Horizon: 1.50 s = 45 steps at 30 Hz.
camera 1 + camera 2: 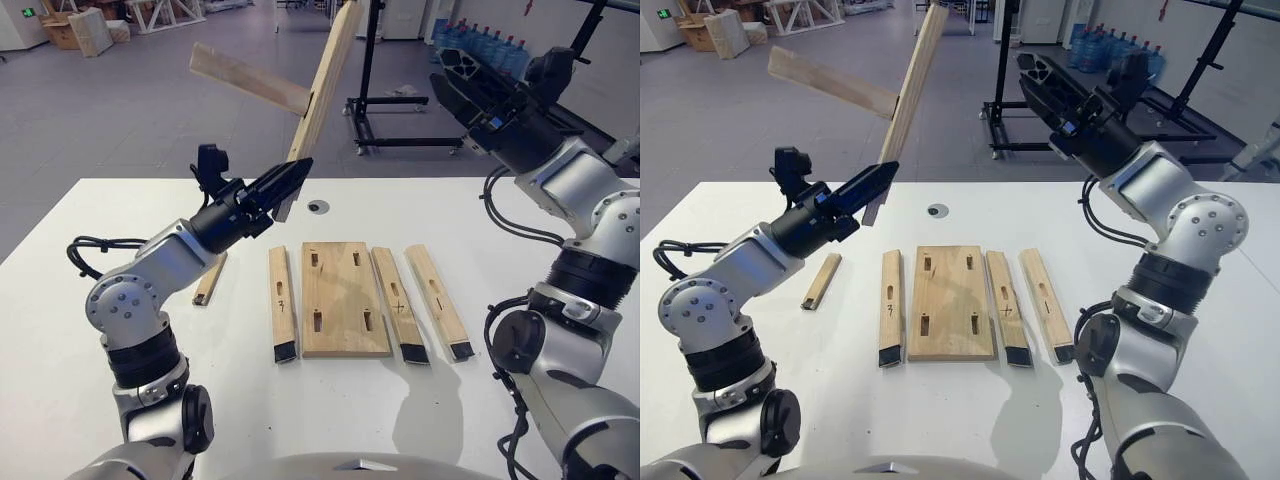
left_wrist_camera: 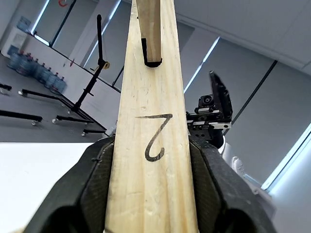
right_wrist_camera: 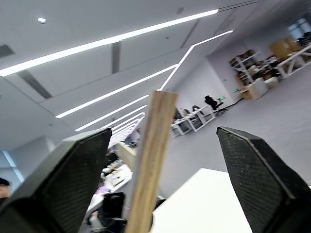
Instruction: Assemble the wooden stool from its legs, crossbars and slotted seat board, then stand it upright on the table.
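Silver-grey arm shells [image 1: 155, 262], black joints [image 1: 140, 352], looping black cables [image 1: 88, 244] — left hand [image 1: 293, 178] and right hand [image 1: 443, 70] black, finely textured

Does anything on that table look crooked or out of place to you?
Only one small thing: a short stick lies slightly slanted, apart from the neat row of three legs and the seat board. The leg held up in the left fingers, with a crossbar poking out sideways, looks deliberate, not damaged.
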Tool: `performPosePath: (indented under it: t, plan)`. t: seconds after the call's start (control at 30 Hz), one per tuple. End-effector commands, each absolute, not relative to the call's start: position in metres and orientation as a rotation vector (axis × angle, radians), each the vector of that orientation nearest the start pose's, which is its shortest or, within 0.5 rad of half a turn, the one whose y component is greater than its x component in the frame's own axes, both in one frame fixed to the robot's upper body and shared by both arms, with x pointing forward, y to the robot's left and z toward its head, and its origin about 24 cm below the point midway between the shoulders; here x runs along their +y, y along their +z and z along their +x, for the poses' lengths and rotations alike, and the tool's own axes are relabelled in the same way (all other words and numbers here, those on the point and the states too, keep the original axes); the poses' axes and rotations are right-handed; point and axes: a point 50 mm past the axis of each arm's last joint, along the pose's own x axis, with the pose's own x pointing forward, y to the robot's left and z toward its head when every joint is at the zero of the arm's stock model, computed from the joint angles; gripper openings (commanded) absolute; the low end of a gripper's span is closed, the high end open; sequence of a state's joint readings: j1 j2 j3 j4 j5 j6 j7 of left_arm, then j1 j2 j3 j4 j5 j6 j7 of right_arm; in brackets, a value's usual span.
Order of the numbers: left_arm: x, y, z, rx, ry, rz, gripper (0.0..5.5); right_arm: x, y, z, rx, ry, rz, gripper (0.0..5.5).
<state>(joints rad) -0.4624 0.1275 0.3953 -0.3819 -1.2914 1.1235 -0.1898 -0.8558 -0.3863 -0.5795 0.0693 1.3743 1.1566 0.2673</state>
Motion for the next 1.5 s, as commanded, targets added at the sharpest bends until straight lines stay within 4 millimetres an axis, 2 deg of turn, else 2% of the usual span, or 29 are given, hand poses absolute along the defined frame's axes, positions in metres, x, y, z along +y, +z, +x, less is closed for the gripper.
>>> performPosePath:
  t: [0.03,0.2,0.33,0.7,0.83,0.97,1.07,1.3,1.5]
  plan:
    - [0.120,0.196,0.252,0.089,-1.065,-0.864,2.02,-0.173,0.275,0.294,-0.087,1.111,0.843,3.99]
    - [0.112,0.201,0.247,0.093,-1.110,-0.926,2.02,-0.164,0.261,0.298,0.018,1.088,0.872,3.99]
    - [0.110,0.206,0.244,0.090,-1.136,-0.927,2.02,-0.167,0.249,0.305,0.074,1.024,0.890,3.99]
    - [0.106,0.194,0.241,0.148,-1.155,-0.886,2.02,-0.157,0.263,0.295,0.019,1.141,0.886,3.99]
    - [0.107,0.192,0.241,0.151,-1.151,-0.882,2.02,-0.156,0.261,0.291,0.024,1.156,0.870,4.65]
    - [0.106,0.191,0.240,0.148,-1.157,-0.878,2.02,-0.151,0.254,0.297,0.073,1.152,0.899,5.28]
    - [0.106,0.191,0.239,0.145,-1.165,-0.877,2.02,-0.149,0.250,0.302,0.101,1.138,0.916,5.31]
    - [0.103,0.189,0.235,0.157,-1.189,-0.871,2.02,-0.135,0.261,0.308,0.101,1.199,0.967,5.31]
    - [0.101,0.189,0.234,0.164,-1.198,-0.869,2.02,-0.130,0.261,0.306,0.125,1.239,0.998,5.31]
